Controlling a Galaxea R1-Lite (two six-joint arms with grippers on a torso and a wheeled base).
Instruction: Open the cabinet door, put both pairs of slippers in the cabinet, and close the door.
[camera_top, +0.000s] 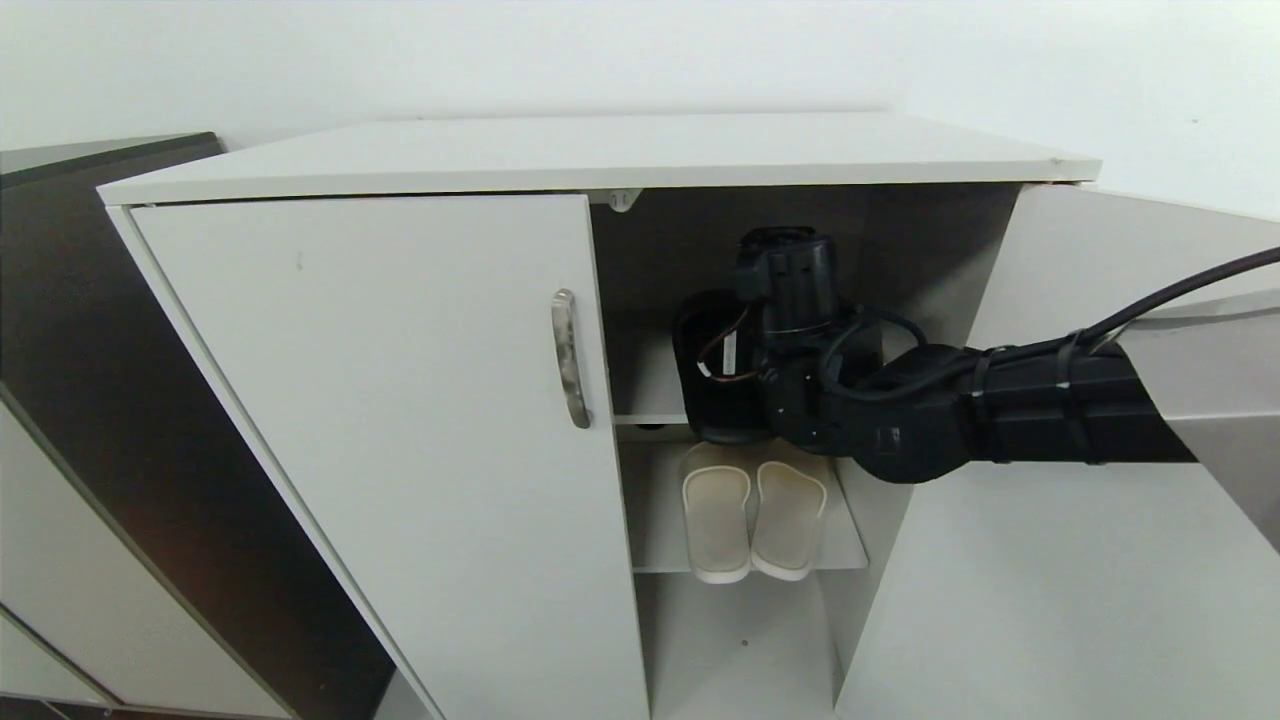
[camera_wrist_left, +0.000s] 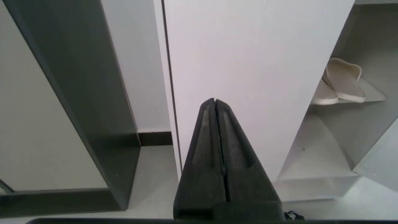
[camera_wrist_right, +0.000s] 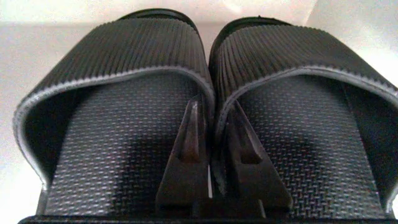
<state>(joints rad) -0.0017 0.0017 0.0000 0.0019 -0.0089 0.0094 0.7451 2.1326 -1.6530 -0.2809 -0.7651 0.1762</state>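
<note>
**Q:** What lies behind, in the head view?
**A:** I see a plain white painted wall (camera_top: 640, 50), evenly lit. To the left stands a dark brown flat-sided unit (camera_top: 120, 400) with pale grey front panels (camera_top: 60, 560).
**Q:** And below?
**A:** A smooth pale grey floor (camera_wrist_left: 152, 168), with a black skirting strip (camera_wrist_left: 154, 135) along the wall.

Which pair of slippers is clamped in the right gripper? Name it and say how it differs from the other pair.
The black pair: the right gripper pinches its adjoining inner edges, while the white pair lies free on a shelf.
</note>
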